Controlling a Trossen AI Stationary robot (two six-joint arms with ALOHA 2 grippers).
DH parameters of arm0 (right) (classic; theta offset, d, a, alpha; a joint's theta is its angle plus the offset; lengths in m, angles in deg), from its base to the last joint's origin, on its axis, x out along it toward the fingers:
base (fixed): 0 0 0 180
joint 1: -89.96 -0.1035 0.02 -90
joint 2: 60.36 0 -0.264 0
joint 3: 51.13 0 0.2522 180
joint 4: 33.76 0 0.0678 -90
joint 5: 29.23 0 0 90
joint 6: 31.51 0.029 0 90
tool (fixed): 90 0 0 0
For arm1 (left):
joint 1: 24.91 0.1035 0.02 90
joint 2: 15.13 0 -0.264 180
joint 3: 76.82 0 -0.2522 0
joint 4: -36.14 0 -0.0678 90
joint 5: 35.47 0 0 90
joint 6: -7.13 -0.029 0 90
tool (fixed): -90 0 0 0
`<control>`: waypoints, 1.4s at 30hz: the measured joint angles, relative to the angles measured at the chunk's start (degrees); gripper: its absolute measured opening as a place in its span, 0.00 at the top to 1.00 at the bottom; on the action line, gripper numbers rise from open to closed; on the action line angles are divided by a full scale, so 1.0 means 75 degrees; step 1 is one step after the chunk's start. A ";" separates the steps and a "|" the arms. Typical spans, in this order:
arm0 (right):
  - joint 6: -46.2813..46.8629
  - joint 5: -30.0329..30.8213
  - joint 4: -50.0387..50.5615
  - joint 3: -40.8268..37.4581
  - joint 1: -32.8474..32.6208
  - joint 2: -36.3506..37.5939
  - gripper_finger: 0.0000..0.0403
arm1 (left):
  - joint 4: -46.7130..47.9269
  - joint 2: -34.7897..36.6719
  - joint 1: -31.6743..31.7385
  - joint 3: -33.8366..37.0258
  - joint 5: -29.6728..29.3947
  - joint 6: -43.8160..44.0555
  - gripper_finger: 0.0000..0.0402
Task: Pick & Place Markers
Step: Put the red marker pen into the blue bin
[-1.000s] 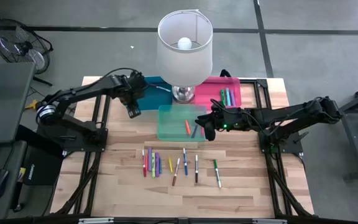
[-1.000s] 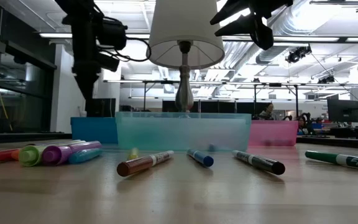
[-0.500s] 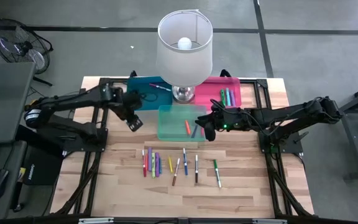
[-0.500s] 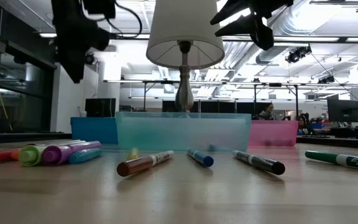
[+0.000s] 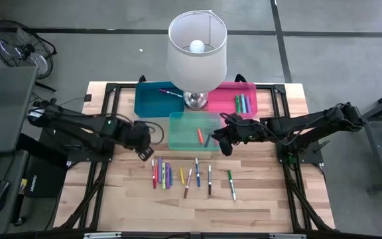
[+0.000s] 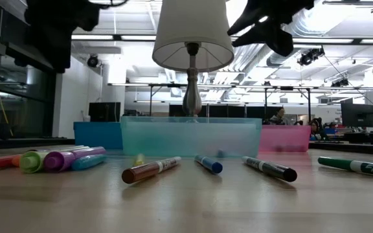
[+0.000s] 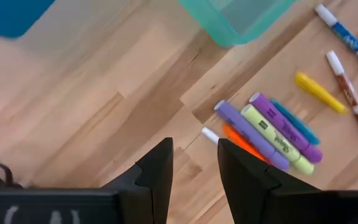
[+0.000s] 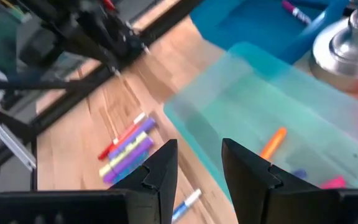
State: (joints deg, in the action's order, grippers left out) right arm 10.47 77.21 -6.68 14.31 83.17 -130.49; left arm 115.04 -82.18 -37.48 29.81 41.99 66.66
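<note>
- Markers (image 5: 192, 176), loose: a row of about ten lies on the bare wooden surface (image 5: 264, 199) in front of the bins, with a tight cluster of red, purple, yellow-green and blue ones at the left end and a green one apart at the right end. Not yet placed.
- Teal bin (image 5: 192, 130), centre: holds an orange marker and at least one darker one.
- Pink bin (image 5: 229, 97), right of the lamp (image 5: 197, 50): holds about three markers, green and blue among them.
- Blue bin (image 5: 152, 99), left of the lamp: holds one purple marker.
- Left hand (image 5: 143, 150): hovers just beside the left cluster, fingers parted with nothing between them.
- Right hand (image 5: 225, 142): hangs over the teal bin's right front corner, fingers apart, empty.
- Progress, as judged: roughly a third sorted; most of the markers remain on the surface.
</note>
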 joint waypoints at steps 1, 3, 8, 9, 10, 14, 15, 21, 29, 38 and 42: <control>0.0003 -0.0074 0.0110 0.0000 -0.0005 0.0000 0.72 | 0.0001 -0.0049 -0.0208 0.0003 -0.0165 0.0366 0.69; 0.0039 -0.0228 0.0304 0.0000 -0.0005 0.0000 0.72 | 0.0014 -0.0131 -0.0577 0.0009 -0.0425 0.1101 0.69; 0.0066 -0.0407 0.0594 -0.0003 -0.0002 0.0000 0.72 | 0.0004 -0.0668 -0.1271 0.0009 -0.0603 0.2641 0.69; 0.0069 -0.0410 0.0613 -0.0003 -0.0002 0.0000 0.72 | 0.0003 -0.0830 -0.1360 0.0009 -0.0589 0.2889 0.69; 0.0070 -0.0414 0.0611 -0.0003 -0.0002 0.0000 0.72 | 0.0003 -0.0986 -0.1421 0.0009 -0.0563 0.3115 0.69; 0.0013 -0.0416 0.0606 -0.0003 -0.0002 0.0000 0.72 | -0.0021 -0.1630 -0.1534 0.0009 -0.0345 0.3827 0.69; 0.0006 -0.0416 0.0607 -0.0003 -0.0002 0.0000 0.72 | -0.0037 -0.1786 -0.1533 0.0009 -0.0249 0.3925 0.69; 0.0003 -0.0419 0.0606 -0.0003 -0.0002 0.0000 0.72 | -0.0525 -0.2634 -0.1528 0.0009 0.0312 0.4090 0.69; 0.0000 -0.0453 0.0648 -0.0003 -0.0002 0.0000 0.72 | -0.1169 -0.3242 -0.1525 0.0008 0.0577 0.4048 0.69; 0.0010 -0.0496 0.0653 -0.0003 -0.0002 0.0000 0.72 | -0.1209 -0.3287 -0.1521 0.0012 0.0187 0.4099 0.69; 0.0075 -0.0506 0.0653 -0.0003 -0.0005 0.0000 0.72 | -0.1478 -0.3284 -0.1323 0.0342 0.0273 0.4104 0.69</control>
State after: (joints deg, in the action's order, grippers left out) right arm 11.03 73.42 -1.78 14.29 83.13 -130.49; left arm 103.96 -106.81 -47.40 32.37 44.04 97.44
